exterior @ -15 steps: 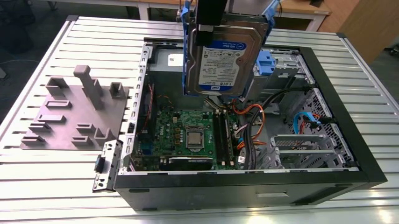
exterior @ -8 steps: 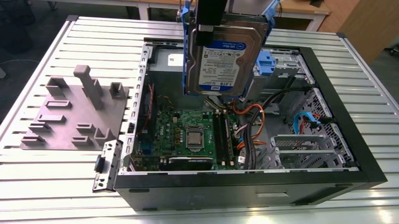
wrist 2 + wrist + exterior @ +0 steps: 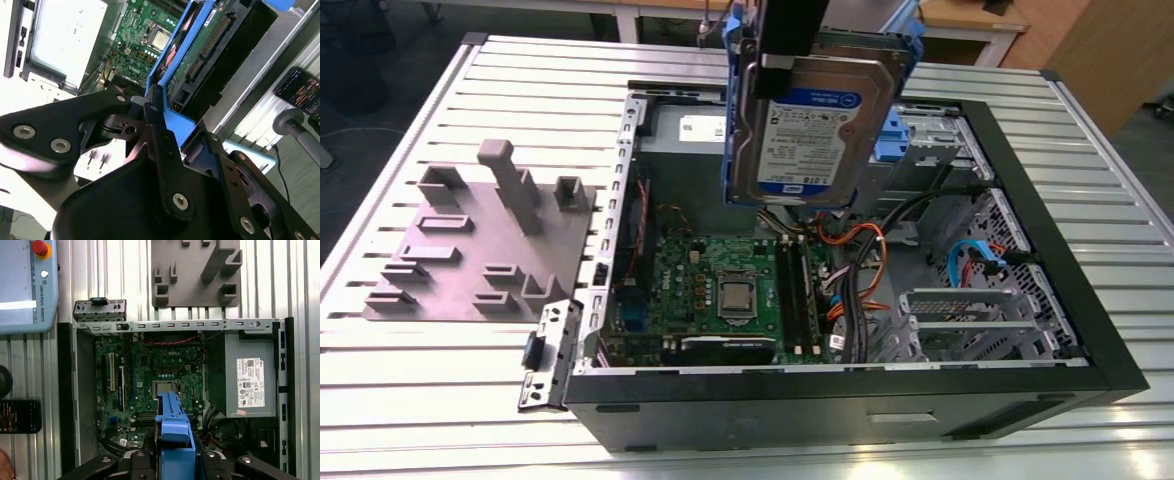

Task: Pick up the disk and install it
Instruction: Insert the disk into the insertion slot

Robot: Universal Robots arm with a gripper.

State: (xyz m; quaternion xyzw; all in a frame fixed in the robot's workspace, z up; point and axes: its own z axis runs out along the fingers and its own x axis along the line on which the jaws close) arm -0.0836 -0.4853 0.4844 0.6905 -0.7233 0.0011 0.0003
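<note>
Exterior view, 12 o'clock: the disk [image 3: 811, 120] hangs on edge, label outward, above the open computer case [image 3: 854, 410] and well clear of the motherboard [image 3: 720, 290]. The gripper [image 3: 787, 60] is pinched on the disk's blue carrier frame from above. In the second wrist view one finger [image 3: 159, 142] lies flat against the frame's end tab. The arm's end enters from 12 o'clock, pointing straight down into the case. Judged practice for this carry: grip the frame firmly, hold the disk plumb, and route it clear of the orange cables [image 3: 850, 237] just beneath its lower edge. The grey fixture plate [image 3: 467, 250] lies on the table [image 3: 427, 400] at 9 o'clock.
</note>
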